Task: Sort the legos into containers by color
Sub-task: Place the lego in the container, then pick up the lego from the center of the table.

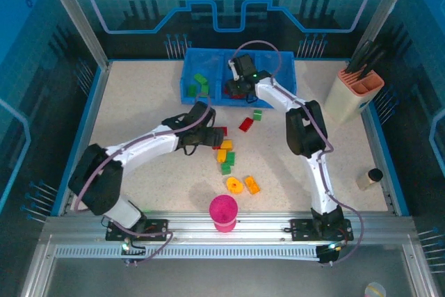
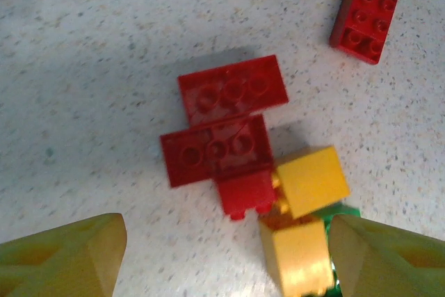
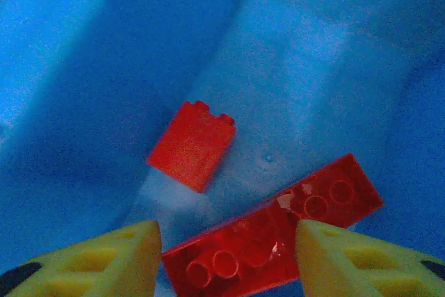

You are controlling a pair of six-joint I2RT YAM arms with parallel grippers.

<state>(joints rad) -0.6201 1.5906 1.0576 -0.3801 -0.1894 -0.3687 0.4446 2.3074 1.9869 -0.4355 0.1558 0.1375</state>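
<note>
Left gripper (image 2: 224, 226) spread, empty, over red bricks (image 2: 233, 88), near side of blue tray (image 1: 281, 67). Right gripper (image 3: 226, 231) spread above long red brick (image 3: 278, 231) in tray's middle compartment (image 3: 313, 67). Bricks likely rigid, light, slick: pinch across flat long sides.

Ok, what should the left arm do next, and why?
Probably lower the left gripper onto the long red brick nearest it and close. Its jaws stand open over it, and red bricks already lie in the tray compartment under the right gripper.
</note>
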